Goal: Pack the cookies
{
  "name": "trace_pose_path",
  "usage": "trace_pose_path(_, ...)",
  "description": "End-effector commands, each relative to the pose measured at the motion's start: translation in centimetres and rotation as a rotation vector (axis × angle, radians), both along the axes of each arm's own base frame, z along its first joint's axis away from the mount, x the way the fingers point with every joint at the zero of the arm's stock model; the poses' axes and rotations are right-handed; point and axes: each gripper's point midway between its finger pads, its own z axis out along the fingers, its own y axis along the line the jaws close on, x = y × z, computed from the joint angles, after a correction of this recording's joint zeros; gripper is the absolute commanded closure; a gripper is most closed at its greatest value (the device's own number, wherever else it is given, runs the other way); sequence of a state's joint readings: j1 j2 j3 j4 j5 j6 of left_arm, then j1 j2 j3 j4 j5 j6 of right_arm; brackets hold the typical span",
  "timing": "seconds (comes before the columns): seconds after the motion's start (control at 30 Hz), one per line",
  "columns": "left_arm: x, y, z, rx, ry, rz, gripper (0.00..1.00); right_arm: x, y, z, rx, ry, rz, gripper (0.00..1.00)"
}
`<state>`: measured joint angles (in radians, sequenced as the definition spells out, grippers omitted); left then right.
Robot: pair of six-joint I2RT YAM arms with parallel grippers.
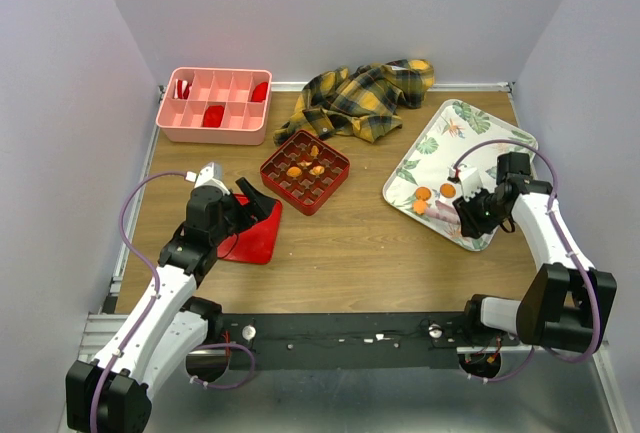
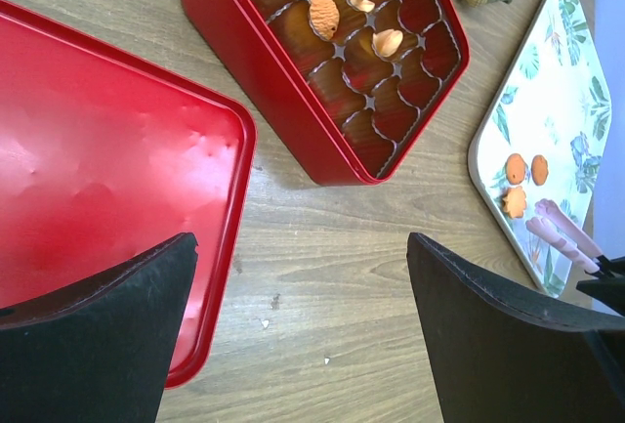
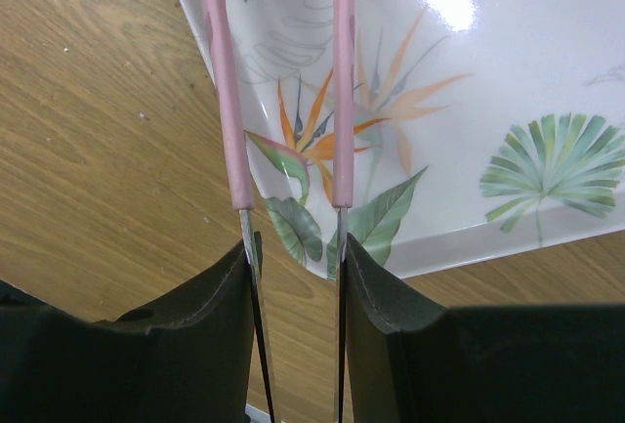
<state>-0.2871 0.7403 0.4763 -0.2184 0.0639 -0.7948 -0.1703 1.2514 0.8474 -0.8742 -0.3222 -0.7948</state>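
Right gripper: fingers pinching the pink tongs, whose long axis runs straight out over the leaf-print tray. Three loose cookies lie on that tray near the tongs' far end, so your right arm is much the nearer. Others sit in the red gridded box. Left gripper: fingers spread, above the table beside the red lid. Right wrist view: tong tips cut off, with one orange edge at the top.
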Motion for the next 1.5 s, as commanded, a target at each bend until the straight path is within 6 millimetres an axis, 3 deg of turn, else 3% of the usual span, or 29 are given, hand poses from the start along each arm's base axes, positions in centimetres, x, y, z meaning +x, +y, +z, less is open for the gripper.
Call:
trace_pose_path(0.0,-0.1,-0.1,0.1,-0.017,-0.011,-0.005,0.01,0.5,-0.6,-0.8,-0.03,-0.009,0.042,0.56)
trace_pose_path(0.43,0.1,0.0,0.1,-0.017,-0.01,0.002,0.01,1.9,-0.8,-1.4,-0.049,-0.011,0.085,0.56)
trace_pose_path(1.47,0.3,0.0,-0.1,-0.009,-0.004,0.001,0.01,4.5,1.9,-0.8,-0.062,-0.026,0.166,0.58)
